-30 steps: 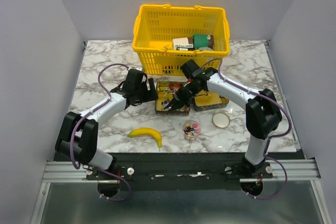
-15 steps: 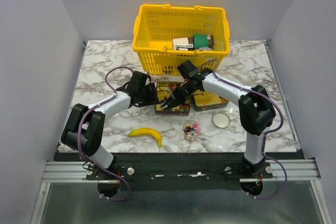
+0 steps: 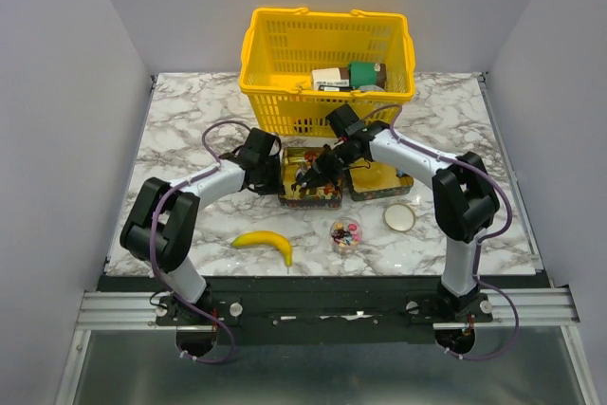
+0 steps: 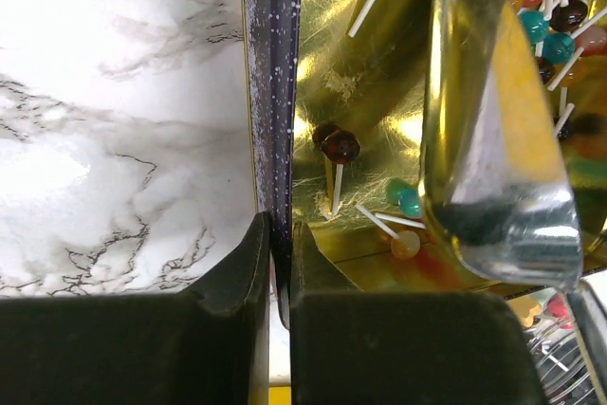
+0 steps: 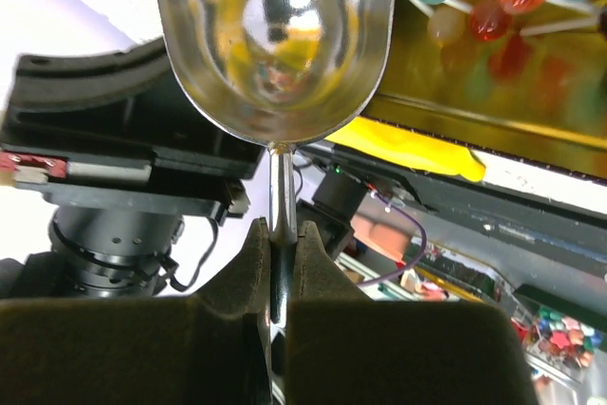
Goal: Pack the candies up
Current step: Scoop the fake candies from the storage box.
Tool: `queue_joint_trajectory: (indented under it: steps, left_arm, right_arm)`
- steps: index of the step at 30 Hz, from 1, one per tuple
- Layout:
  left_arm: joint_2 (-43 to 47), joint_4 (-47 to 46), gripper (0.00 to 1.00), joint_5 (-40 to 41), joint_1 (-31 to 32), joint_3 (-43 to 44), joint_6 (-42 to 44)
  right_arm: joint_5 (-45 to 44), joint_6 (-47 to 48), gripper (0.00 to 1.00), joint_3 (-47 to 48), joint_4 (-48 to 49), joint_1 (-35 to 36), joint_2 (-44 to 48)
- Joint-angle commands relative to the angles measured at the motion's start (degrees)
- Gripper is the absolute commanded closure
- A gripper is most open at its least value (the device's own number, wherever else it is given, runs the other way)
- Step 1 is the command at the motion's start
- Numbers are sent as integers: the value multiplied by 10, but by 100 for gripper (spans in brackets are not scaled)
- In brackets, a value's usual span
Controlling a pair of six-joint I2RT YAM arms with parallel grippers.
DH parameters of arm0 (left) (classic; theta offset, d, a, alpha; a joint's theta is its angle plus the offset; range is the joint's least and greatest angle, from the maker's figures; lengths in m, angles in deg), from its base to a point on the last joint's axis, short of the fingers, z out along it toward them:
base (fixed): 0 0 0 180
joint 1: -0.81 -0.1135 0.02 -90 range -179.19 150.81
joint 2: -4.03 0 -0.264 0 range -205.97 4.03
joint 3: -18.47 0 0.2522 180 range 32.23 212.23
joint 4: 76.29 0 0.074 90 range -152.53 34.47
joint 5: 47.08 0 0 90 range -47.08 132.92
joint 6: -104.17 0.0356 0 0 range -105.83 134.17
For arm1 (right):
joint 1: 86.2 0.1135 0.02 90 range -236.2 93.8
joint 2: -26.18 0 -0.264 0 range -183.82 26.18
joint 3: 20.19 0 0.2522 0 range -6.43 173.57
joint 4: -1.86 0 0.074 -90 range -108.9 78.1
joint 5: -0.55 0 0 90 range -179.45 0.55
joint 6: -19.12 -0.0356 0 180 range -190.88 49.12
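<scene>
**Top view.**
- Tin (image 3: 311,202): open, gold-lined, at the middle of the tabletop (image 3: 190,130), just in front of the yellow basket (image 3: 285,54) at the far edge.
- Candies (image 3: 322,193): some lie in the tin. More sit in a small clear cup (image 3: 346,233) towards the near edge.
- Left claw (image 3: 277,175): clenched on the tin's left wall.
- Right claw (image 3: 322,166): over the tin, grasping a metal scoop (image 3: 305,179).
- Writing: the basket's packages carry labels too small to read.

**Left wrist.**
- Left claw (image 4: 275,234): both fingers pressed flat against the dark speckled wall of the tin (image 4: 275,92), one on each side.
- Candies (image 4: 340,146): on white sticks, scattered over the gold floor.
- Scoop (image 4: 493,139): tilted above the candies.
- Writing: none visible.

**Right wrist.**
- Right claw (image 5: 281,234): clamped on the thin handle of the scoop (image 5: 275,35), whose bowl looks empty.
- Candies (image 5: 493,11): beyond the bowl, upper right.
- Writing: none legible.

**Handling note (judgement).**
- The step looks like scooping candies out of the tin.
- Hold the wall firmly so the tin cannot slide.
- Run the scoop low along the floor towards the held wall, so the sticks slip in rather than scatter.
- Lift it level.
</scene>
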Motion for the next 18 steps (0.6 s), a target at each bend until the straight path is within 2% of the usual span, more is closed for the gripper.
queue_joint_trajectory:
  steps: [1,8,18]
  left_arm:
    - [-19,22,96,-7,3,3,1]
    - [-11,25,97,28,5,4,-6]
    - [23,12,100,126,26,0,-27]
  right_arm:
    - [-65,-26,99,-26,-55,-14,-27]
    - [-85,-44,99,-44,-73,-17,-11]
    - [-103,-94,100,-80,-69,-19,-5]
